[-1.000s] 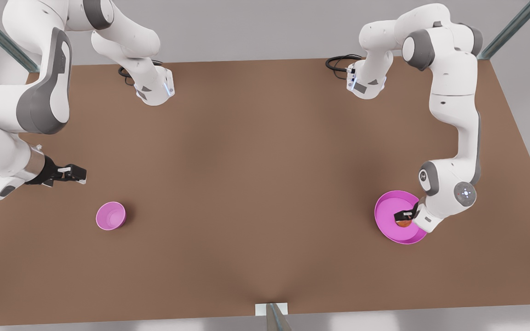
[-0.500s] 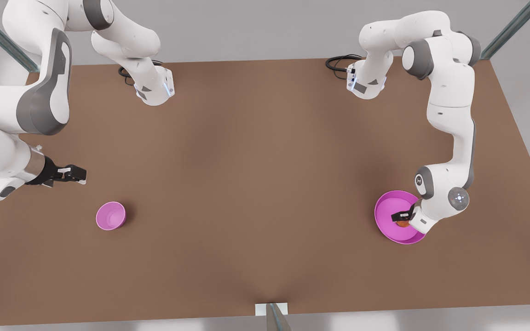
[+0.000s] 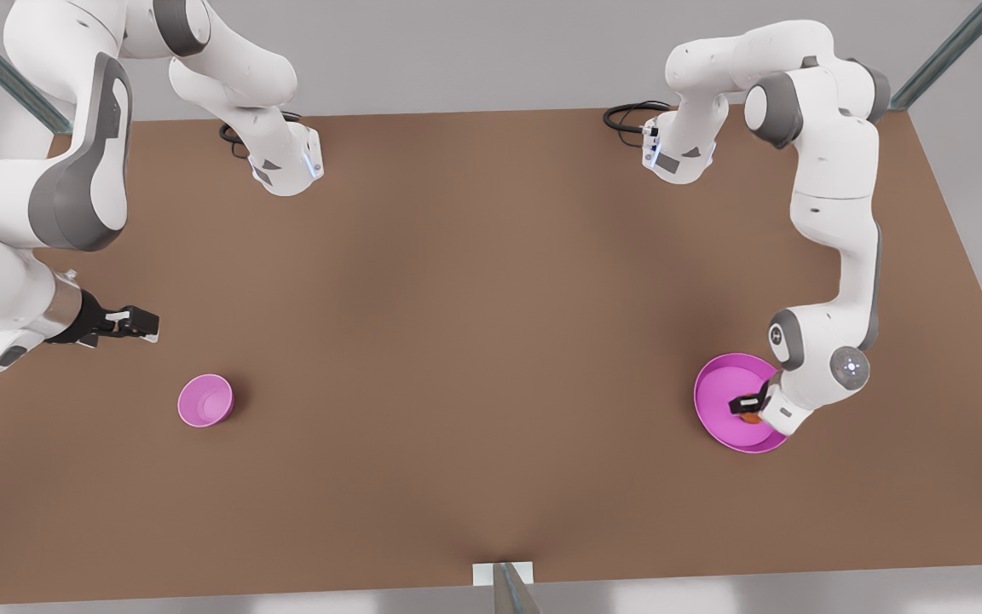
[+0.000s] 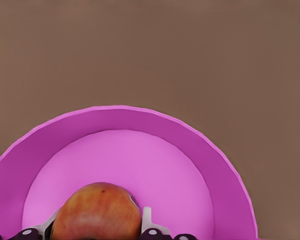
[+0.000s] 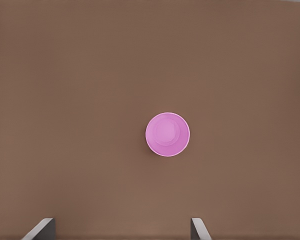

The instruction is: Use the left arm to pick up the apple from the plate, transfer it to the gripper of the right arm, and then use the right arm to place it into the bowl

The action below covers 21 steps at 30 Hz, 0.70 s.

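Left gripper: down in the plate, jaws straddling the apple, apparently closing for the pick-up.
Right gripper: waits near the bowl, jaws spread, likely for the handover.
Counter: brown.

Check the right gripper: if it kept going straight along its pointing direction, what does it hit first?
Probably bare table. The right gripper, fingers open, waits at the front view's left. Its wrist view looks down at brown tabletop between the fingers, with the bowl further ahead, off that line. Depth is uncertain.
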Motion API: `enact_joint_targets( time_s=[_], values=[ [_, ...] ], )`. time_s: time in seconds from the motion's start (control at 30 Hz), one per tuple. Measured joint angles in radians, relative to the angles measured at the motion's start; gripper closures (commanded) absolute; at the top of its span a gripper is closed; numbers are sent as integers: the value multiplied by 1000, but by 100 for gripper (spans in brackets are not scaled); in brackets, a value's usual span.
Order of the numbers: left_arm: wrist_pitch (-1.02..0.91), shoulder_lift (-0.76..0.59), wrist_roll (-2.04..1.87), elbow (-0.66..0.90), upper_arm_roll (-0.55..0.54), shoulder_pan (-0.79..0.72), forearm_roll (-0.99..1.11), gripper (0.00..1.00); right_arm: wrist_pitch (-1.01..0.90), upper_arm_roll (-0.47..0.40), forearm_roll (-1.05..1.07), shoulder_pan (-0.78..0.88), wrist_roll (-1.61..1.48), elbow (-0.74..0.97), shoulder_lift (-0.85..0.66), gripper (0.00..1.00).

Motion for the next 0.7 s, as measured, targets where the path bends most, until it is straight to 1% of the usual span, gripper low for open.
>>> enact_joint_targets(
  time_s=[0.07,0.13,0.2,0.27,0.37,0.47,0.57,0.63,0.7],
  values=[
    [1,-31,1,5,-3,-5,2,27,0,0,0,1,0,0,1,0],
    [-7,-95,2,5,-18,-21,3,27,1,2,0,2,1,0,1,0],
    [-40,-173,-1,5,-82,-27,-9,27,1,6,0,6,1,0,1,0],
    [-73,-211,-6,10,-150,-29,-50,27,1,12,40,8,2,0,1,0],
    [-104,-216,-12,23,-238,-61,-124,27,0,16,163,13,3,-1,2,0],
    [-120,-217,-3,28,-328,-70,-240,28,1,27,303,9,4,-2,41,0],
    [-107,-202,38,29,-357,-102,-380,28,21,73,486,32,6,-4,122,0],
    [-81,-178,75,34,-360,-143,-478,33,50,81,590,83,8,-7,154,0],
    [-57,-144,127,62,-362,-179,-593,33,109,86,689,152,15,-50,167,0]
  ],
)
